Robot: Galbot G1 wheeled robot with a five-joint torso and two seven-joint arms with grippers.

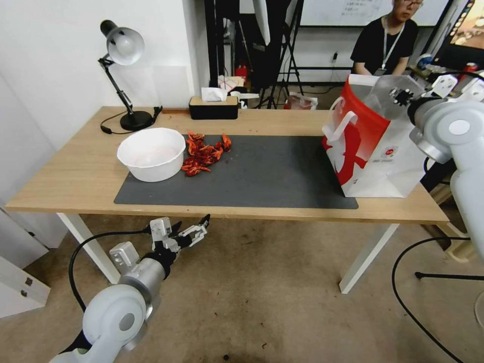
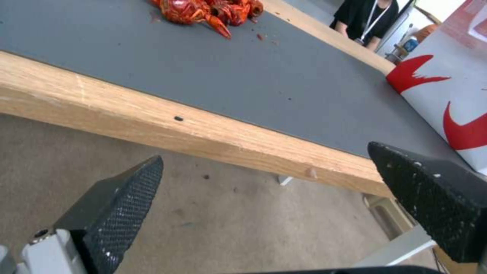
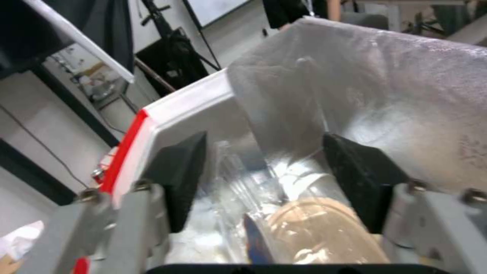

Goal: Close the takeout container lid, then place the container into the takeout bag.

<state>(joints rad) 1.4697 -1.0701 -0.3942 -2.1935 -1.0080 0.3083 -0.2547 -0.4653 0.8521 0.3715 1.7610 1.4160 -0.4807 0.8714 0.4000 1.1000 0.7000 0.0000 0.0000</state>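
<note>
The left gripper (image 1: 194, 228) hangs at about 7 o'clock in the head view, below the near table edge, jaws spread wide and holding nothing. At 2 o'clock the right gripper (image 3: 264, 140) sits in the mouth of the takeout bag (image 1: 373, 151), fingers apart and empty, with silvery lining close on both sides. Between those fingers, deep in the bag, lies clear crinkled plastic that is probably the takeout container (image 3: 231, 179); I cannot tell whether its lid is shut.

The likely trouble is on the way out. A finger could snag the lining or the rim and drag or tip the light bag, which stands near the table's right end and partly on the mat, over its right edge.

The wooden table (image 1: 75, 171) carries a grey mat (image 1: 262, 176); at the mat's 10 o'clock stands a white bowl (image 1: 151, 154), with red crayfish (image 1: 204, 154) just beside it. Farther back at 12 o'clock is a tissue box (image 1: 213, 107), and at 11 o'clock a desk lamp (image 1: 123, 48) against the white wall.
</note>
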